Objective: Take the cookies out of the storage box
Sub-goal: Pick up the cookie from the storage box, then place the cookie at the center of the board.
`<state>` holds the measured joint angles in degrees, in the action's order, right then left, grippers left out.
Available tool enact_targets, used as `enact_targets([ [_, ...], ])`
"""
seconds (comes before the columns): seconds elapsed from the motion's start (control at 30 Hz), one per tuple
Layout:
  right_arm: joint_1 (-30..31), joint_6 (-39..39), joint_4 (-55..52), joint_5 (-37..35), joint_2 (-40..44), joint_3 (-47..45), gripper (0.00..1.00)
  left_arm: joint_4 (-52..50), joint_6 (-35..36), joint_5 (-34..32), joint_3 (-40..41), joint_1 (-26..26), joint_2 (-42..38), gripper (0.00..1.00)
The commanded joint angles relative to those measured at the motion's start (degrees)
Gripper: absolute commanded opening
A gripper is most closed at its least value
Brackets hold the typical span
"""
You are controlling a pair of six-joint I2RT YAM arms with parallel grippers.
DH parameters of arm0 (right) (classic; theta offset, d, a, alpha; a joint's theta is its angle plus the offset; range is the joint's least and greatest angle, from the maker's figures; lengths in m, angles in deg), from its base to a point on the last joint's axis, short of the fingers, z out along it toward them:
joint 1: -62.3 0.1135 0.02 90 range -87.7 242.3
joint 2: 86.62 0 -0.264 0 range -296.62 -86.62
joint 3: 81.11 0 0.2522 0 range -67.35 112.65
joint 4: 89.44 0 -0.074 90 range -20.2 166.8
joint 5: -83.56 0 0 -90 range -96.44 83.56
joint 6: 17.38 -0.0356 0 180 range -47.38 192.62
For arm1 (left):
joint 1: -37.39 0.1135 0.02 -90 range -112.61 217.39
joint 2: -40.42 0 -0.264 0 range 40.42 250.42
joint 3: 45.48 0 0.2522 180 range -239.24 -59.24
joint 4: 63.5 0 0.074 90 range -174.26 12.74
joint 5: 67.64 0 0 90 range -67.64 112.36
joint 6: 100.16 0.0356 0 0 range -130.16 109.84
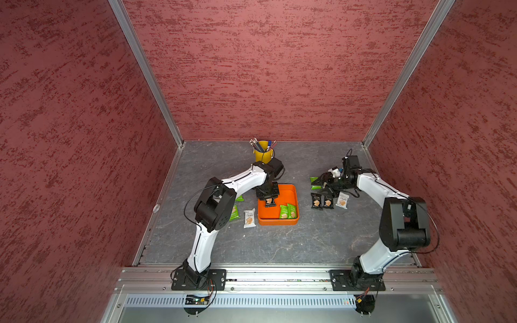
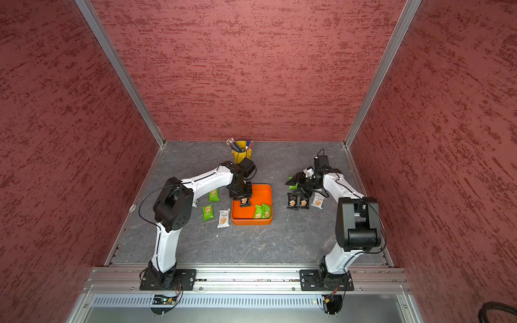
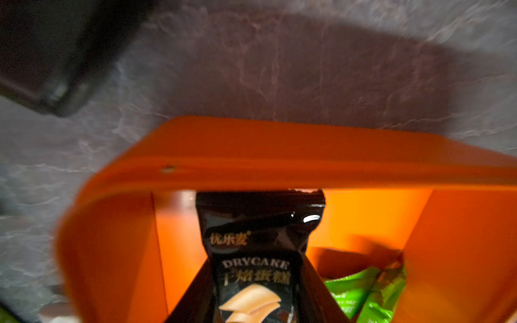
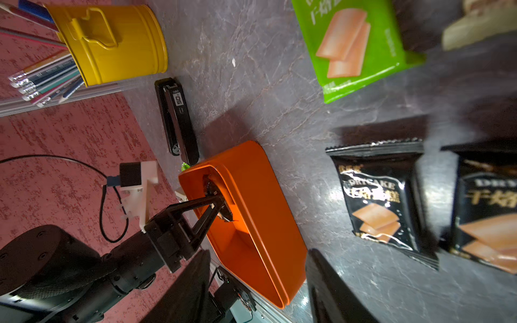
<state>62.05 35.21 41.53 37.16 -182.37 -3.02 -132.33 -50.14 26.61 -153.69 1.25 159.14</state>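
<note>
You are looking at a grey table [image 1: 279,246]. A box [image 1: 277,222], a bucket [image 1: 263,156] and a tool [image 4: 176,117] are sitting on it. Green packets [image 2: 207,213], a white packet [image 1: 249,218] and black packets [image 1: 316,201] are lying near the box.

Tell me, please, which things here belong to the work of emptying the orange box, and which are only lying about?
Belong to the job: orange storage box; black cookie packet, gripped by the left gripper; two green packets inside the box; packets lying outside it.

Just lying about: yellow bucket with pencils; black folded tool.
</note>
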Motion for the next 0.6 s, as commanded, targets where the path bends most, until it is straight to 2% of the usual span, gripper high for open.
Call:
enact_targets([
  [0.0, -0.1, -3.3, 4.3, -0.1, 0.8, 0.3, 0.58, 0.5, 1.7, 1.8, -2.3, 2.5, -4.1, 0.4],
  [0.2, 0.7, -7.0, 8.1, -0.8, 1.5, -0.6, 0.58, 1.1, 5.3, 2.7, -2.2, 7.5, -7.3, 0.4],
  [0.57, 3.3, -11.5, 11.3, -3.9, 4.6, -3.6, 0.58, 1.5, 13.2, 0.6, 1.2, 22.1, -7.6, 0.4],
])
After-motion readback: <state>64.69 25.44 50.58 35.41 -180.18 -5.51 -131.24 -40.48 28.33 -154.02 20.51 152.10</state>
